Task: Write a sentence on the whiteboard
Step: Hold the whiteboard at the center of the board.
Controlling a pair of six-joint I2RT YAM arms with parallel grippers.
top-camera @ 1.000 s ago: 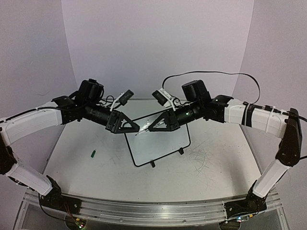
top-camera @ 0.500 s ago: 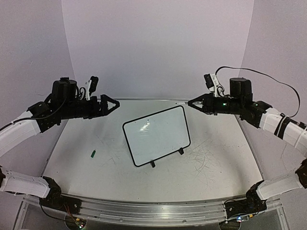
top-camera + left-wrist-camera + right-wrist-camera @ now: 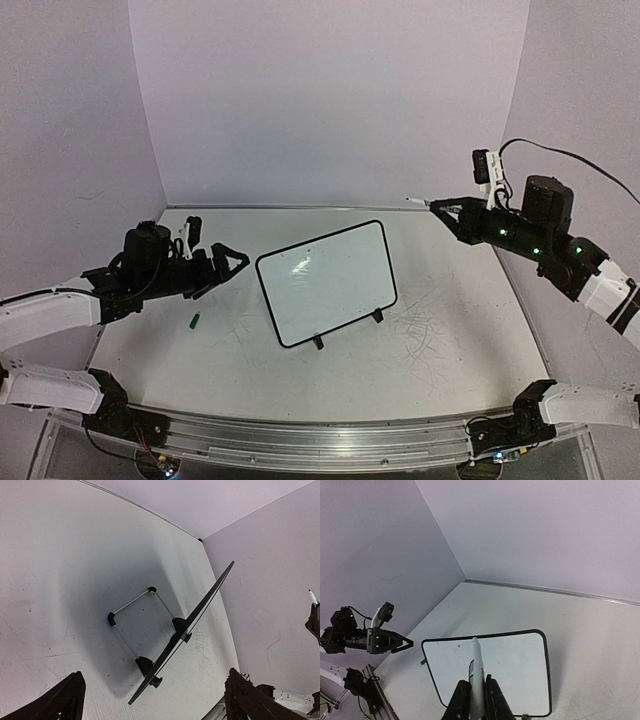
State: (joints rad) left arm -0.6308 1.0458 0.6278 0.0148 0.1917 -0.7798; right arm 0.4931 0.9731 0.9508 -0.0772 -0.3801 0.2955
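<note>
Setting: robotics lab test cell, as I view it from my remote station.
Evidence, itemised:
- plain pale wall panels (image 3: 330, 100) closing in three sides
- scuffed, pen-marked white tabletop (image 3: 450, 345)
- aluminium rail (image 3: 320, 437) along the near edge, carrying the left arm base (image 3: 100, 405) and right arm base (image 3: 515, 425)
- loose black cable (image 3: 580, 157) running to the right arm
- small lit circuit board (image 3: 160, 463) below the rail

Bench (image 3: 450, 345): white flat top, scuffed.
Centre: whiteboard (image 3: 327, 282), standing on two black feet (image 3: 318, 343), leaning back on a wire prop (image 3: 131, 602).
Left of whiteboard: small green piece (image 3: 195, 321), lying flat, well apart from the board.
Right of whiteboard: patch of dark scribble marks (image 3: 415, 325) on the surface, near the feet.
</note>
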